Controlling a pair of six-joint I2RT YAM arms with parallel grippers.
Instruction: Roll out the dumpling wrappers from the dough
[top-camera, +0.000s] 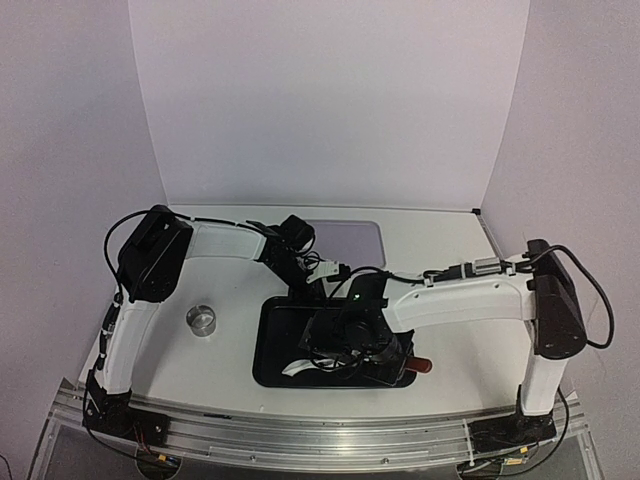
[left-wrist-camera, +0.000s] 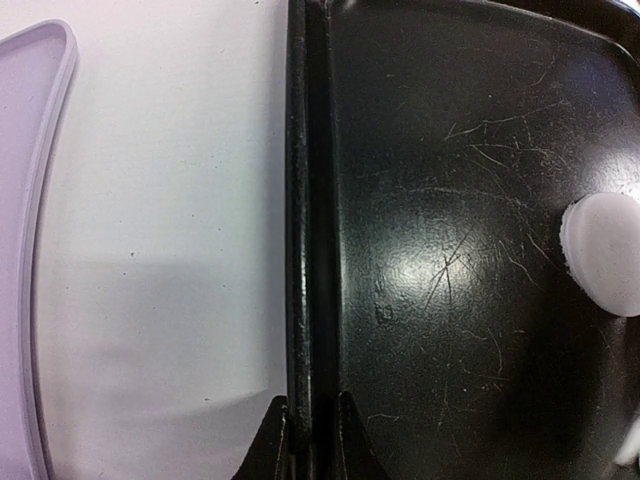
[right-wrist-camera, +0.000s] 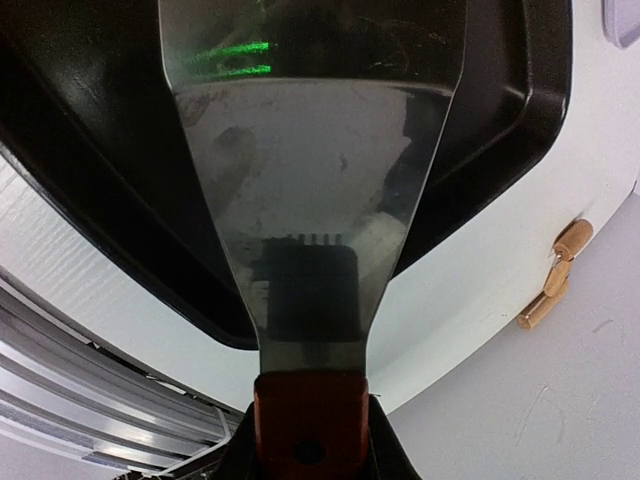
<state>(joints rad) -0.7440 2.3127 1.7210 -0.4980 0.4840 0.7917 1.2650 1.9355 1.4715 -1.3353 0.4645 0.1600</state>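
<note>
My left gripper (left-wrist-camera: 310, 455) is clamped on the rim of the black tray (left-wrist-camera: 470, 150), steadying it on the table (left-wrist-camera: 170, 200). My right gripper (right-wrist-camera: 310, 445) clasps the scraper (right-wrist-camera: 310, 150) by its handle. One thick piece of dough lies on the tray floor, with a ragged strip of dough (top-camera: 300, 367) at the tray's near side. I judge the blade should go down through the strip to cut off a piece.

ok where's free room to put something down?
Bare table left of the black tray, around the metal cup, and the far-right corner past the lilac tray. Crowded: the black tray's near half, with right tool, scraper and dough.
</note>
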